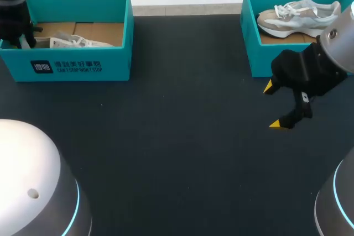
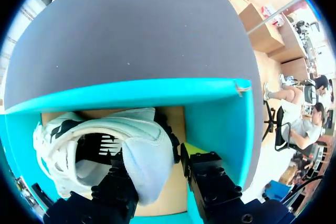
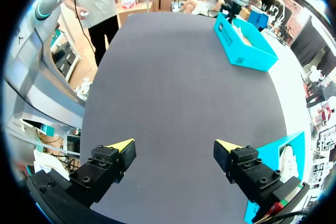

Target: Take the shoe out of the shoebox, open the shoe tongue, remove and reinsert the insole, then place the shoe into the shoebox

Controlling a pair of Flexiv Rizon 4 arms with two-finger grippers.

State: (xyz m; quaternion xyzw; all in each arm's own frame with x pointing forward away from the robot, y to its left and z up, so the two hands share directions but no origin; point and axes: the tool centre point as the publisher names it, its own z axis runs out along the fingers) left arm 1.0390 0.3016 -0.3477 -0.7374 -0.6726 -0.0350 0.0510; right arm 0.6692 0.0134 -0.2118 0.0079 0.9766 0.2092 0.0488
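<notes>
Left gripper (image 2: 153, 153): inside left shoebox (image 1: 83, 64), at white sneaker (image 2: 136, 129); whether it is clamped cannot be told. Right gripper (image 1: 273, 105): spread wide, empty, above table (image 1: 166, 153) beside right shoebox (image 1: 260, 53) holding grey-white sneaker (image 1: 298, 17).

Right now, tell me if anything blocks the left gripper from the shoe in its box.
Nothing visible does. The left gripper sits down inside the box, right at the shoe, with nothing between them.

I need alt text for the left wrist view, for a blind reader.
The left gripper is down inside a teal shoebox, right at the white shoe lying in it. The dark table stretches beyond the box.
</notes>
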